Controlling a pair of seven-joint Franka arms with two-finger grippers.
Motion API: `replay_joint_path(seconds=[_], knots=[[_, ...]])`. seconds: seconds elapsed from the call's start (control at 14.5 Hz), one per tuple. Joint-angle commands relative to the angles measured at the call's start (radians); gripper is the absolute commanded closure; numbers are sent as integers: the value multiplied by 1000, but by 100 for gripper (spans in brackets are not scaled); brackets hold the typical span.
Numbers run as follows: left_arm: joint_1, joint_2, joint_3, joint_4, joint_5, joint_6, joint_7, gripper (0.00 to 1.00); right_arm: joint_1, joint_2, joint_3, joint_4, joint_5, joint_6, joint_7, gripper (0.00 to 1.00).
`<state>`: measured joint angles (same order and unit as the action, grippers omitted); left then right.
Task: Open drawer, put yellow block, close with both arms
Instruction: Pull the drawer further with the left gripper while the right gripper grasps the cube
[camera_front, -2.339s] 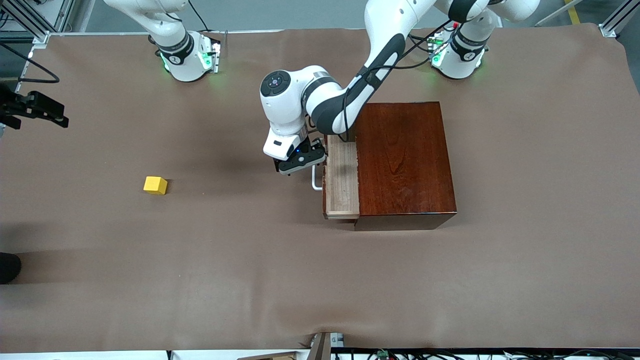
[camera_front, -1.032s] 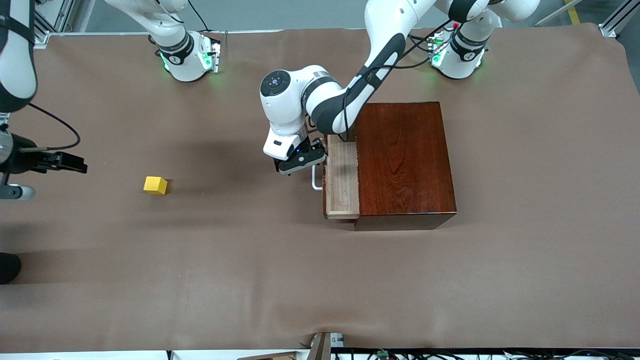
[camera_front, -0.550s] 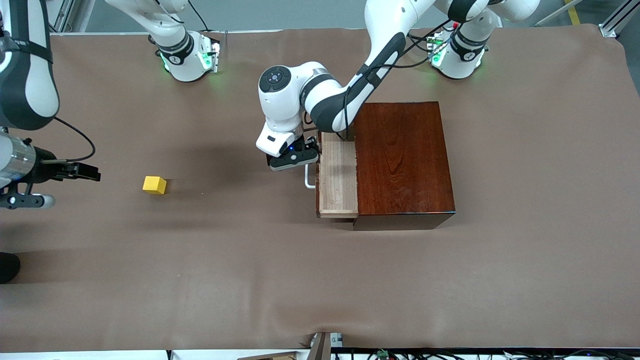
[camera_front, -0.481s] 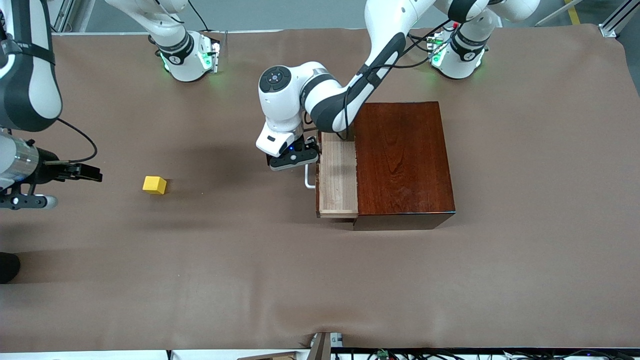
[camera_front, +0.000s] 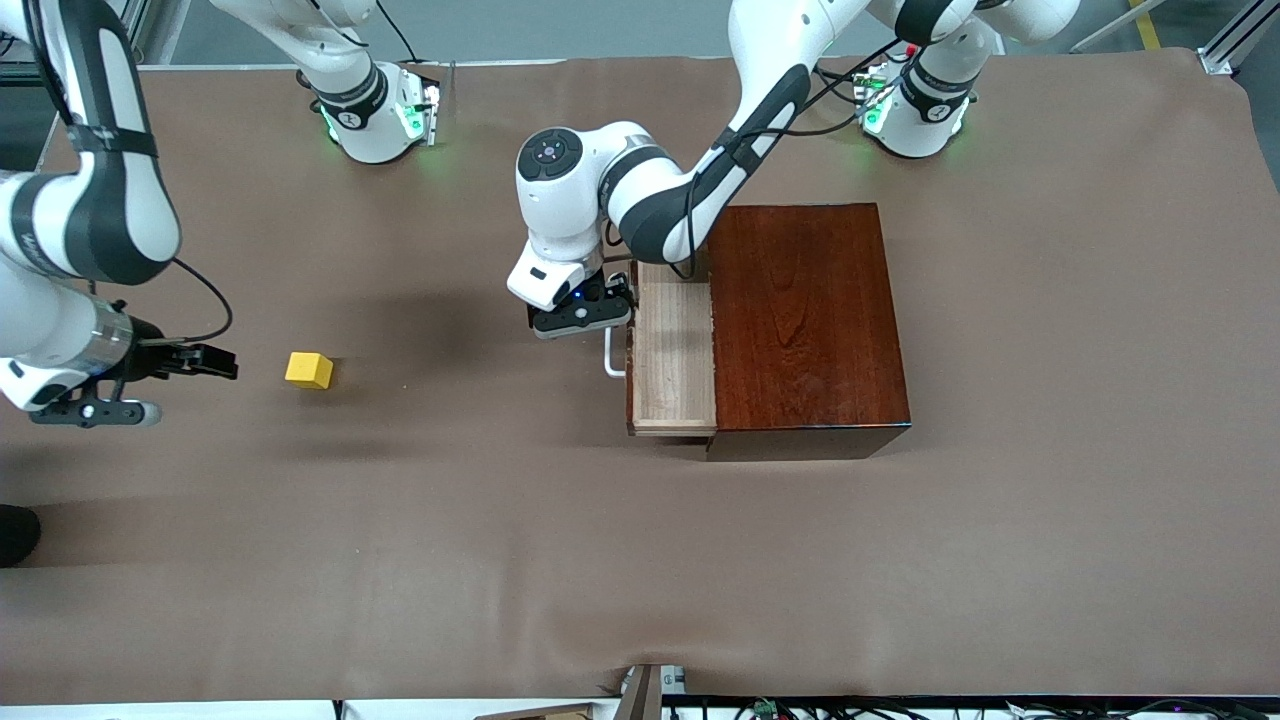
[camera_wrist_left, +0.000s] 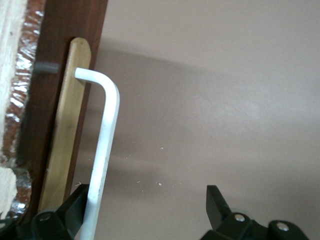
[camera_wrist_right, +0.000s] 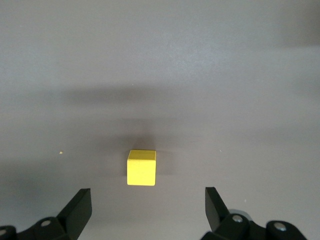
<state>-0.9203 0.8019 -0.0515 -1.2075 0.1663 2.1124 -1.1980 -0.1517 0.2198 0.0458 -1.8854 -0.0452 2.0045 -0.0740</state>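
The drawer (camera_front: 672, 358), a pale wood tray, stands partly out of the dark reddish-brown box (camera_front: 805, 315). Its white handle (camera_front: 609, 362) faces the right arm's end of the table. My left gripper (camera_front: 580, 322) is at that handle. In the left wrist view the left gripper (camera_wrist_left: 145, 212) is open wide, with the handle (camera_wrist_left: 102, 145) lying against the inner side of one finger (camera_wrist_left: 75, 210). The yellow block (camera_front: 309, 370) lies on the mat. My right gripper (camera_front: 212, 360) is beside it with a gap between. Seen from the right wrist, the right gripper (camera_wrist_right: 147, 207) is open and the yellow block (camera_wrist_right: 141, 168) sits just ahead of the fingertips.
A brown mat (camera_front: 640, 560) covers the whole table. Both arm bases stand along the edge farthest from the front camera. The right arm's elbow (camera_front: 95, 210) hangs over the right arm's end of the table.
The drawer has slid a little farther out as my left gripper drew the handle toward the right arm's end. My right gripper has swung in toward the yellow block.
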Motion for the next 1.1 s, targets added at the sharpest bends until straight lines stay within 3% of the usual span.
replay_joint_path(seconds=[0.0, 0.69, 1.03], knots=[[-5, 40, -25, 59, -44, 81, 83, 0, -22, -7, 16, -69, 21, 66, 11, 0], [33, 23, -16, 54, -36, 77, 169, 0, -29, 36, 16, -214, 36, 266, 14, 0], [84, -163, -4, 36, -8, -35, 176, 0, -17, 65, 17, -322, 68, 457, 20, 0]])
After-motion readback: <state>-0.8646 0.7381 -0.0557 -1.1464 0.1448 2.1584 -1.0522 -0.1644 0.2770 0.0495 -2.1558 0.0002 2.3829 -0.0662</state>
